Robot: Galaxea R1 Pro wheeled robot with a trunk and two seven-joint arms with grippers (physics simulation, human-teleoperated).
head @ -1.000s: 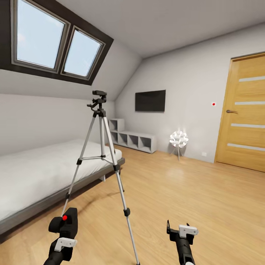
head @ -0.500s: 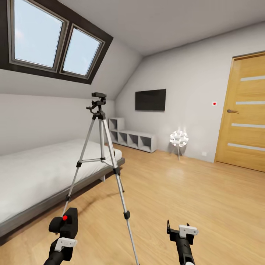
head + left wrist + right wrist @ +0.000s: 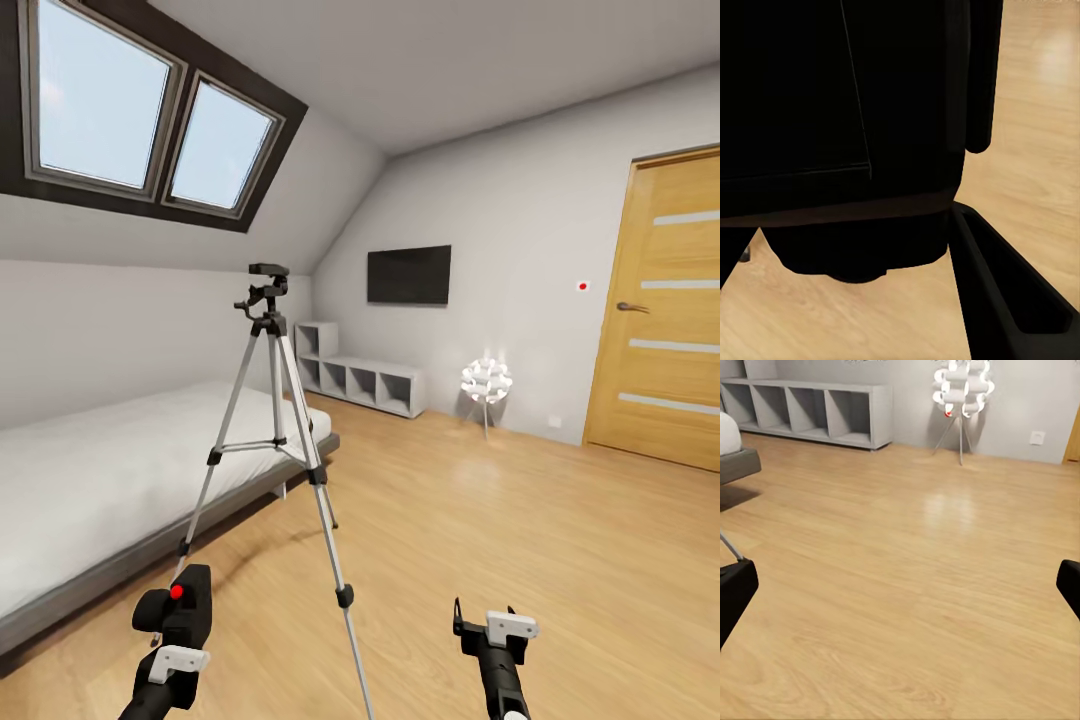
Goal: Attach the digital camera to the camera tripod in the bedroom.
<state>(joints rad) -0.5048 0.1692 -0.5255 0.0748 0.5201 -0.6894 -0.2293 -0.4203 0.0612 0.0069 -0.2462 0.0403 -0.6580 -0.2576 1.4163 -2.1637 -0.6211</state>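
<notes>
The camera tripod (image 3: 268, 330) stands on the wood floor beside the bed, silver legs spread and its black head (image 3: 268, 285) bare on top. The digital camera (image 3: 185, 600), black with a red button, sits low at the left in the head view, and my left gripper (image 3: 170, 628) is shut on it. In the left wrist view the camera's dark body (image 3: 847, 112) looms close, with one black finger (image 3: 1009, 296) beside it. My right gripper (image 3: 488, 622) hangs open and empty at the lower right, its fingertips (image 3: 735, 592) wide apart over bare floor.
This is the bedroom: a grey bed (image 3: 90, 480) at the left, a low grey shelf unit (image 3: 365, 378), a wall screen (image 3: 408, 274), a white floor lamp (image 3: 486, 380), a wooden door (image 3: 670, 350), and skylights (image 3: 150, 110) above. Open floor spreads to the right of the tripod.
The whole head view has slid down a little, so the tripod and room sit lower in the picture. Both arms keep their places and the camera stays in the left gripper.
</notes>
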